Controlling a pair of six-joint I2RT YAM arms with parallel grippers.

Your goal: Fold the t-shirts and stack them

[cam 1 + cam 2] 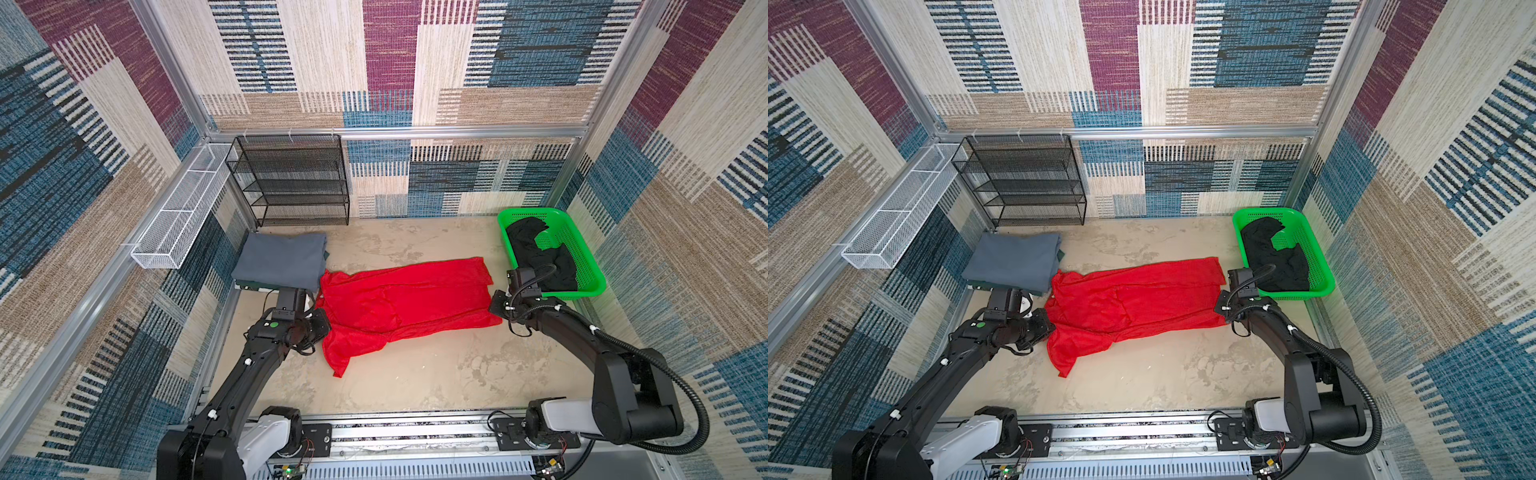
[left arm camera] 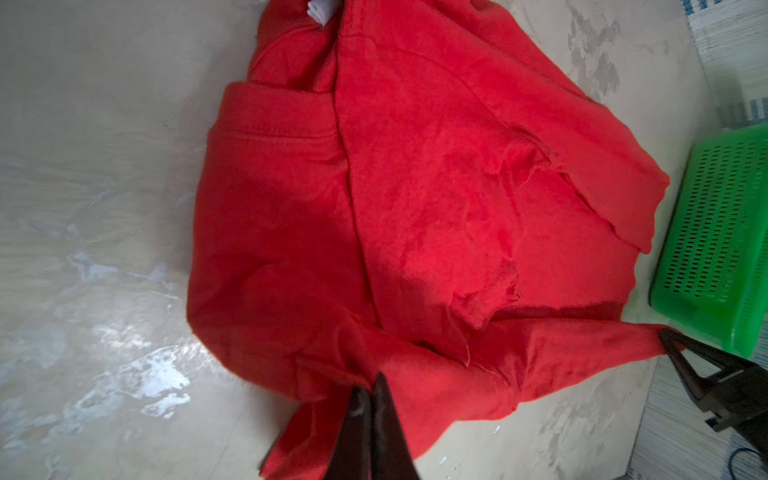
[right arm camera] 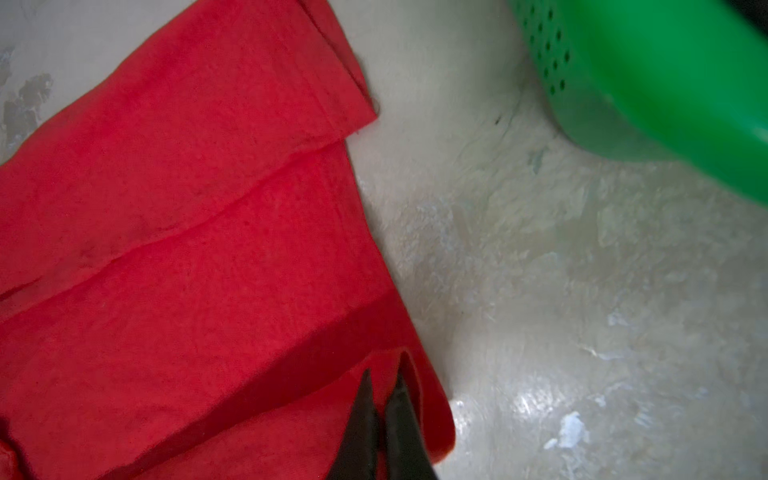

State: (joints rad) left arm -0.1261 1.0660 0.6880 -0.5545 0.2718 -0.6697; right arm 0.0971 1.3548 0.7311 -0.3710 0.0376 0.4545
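The red t-shirt (image 1: pixel 407 299) (image 1: pixel 1133 299) lies lengthwise across the middle of the table, its sides folded inward. My left gripper (image 2: pixel 372 384) (image 1: pixel 321 328) is shut on bunched cloth at its left, collar end. My right gripper (image 3: pixel 384 380) (image 1: pixel 496 303) is shut on the near corner of its right, hem end, and that corner is lifted slightly in the left wrist view. The grey t-shirt (image 1: pixel 282 259) lies folded at the back left, on top of a darker folded cloth. The black t-shirt (image 1: pixel 540 253) lies crumpled in the basket.
The green perforated basket (image 1: pixel 584 253) (image 2: pixel 715 232) stands at the back right, close behind my right wrist. A black wire rack (image 1: pixel 291 178) stands against the back wall. A white mesh tray (image 1: pixel 183 216) hangs on the left wall. Bare tabletop (image 1: pixel 436 374) lies in front of the red shirt.
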